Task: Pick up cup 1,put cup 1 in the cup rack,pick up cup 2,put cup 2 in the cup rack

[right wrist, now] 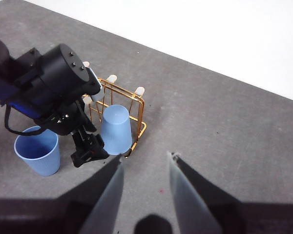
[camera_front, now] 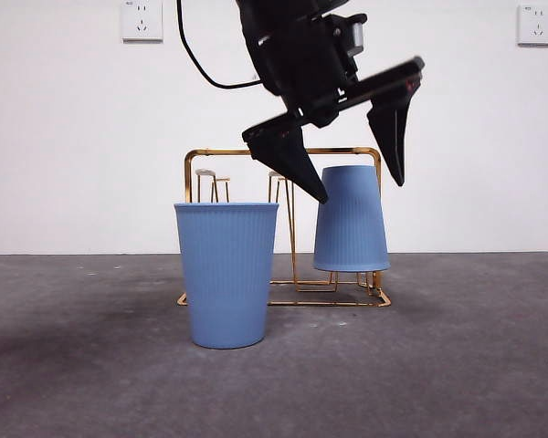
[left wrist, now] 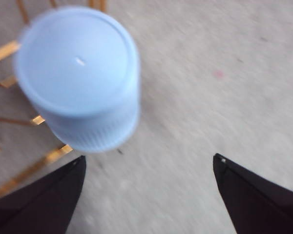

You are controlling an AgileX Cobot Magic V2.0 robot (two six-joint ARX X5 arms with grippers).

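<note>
Nearest in the front view stands one upright blue cup (camera_front: 226,274), mouth up, on the grey surface (camera_front: 457,365), just in front of the gold cup rack (camera_front: 283,228). Behind it a second blue cup (camera_front: 351,219) sits upside down on a peg at the rack's end. Two cups in all, one rack, two arms.

Above the rack hangs the left claw (camera_front: 352,151), spread wide with nothing in it, one jaw tip crossing the inverted cup's upper edge in this picture. Its own wrist view gives what the front view cannot: the round closed base of the inverted cup (left wrist: 78,73) seen from above, blurred, with gold wires beside it and both jaws clear of it.

From high and farther back, the right wrist view takes in the whole layout: upright cup (right wrist: 38,151) apart from the rack (right wrist: 122,105), inverted cup (right wrist: 116,129) at its near corner. The right claw (right wrist: 145,163) hangs well above the surface, partly open, holding nothing. Farthest is a white wall with two sockets (camera_front: 142,20).
</note>
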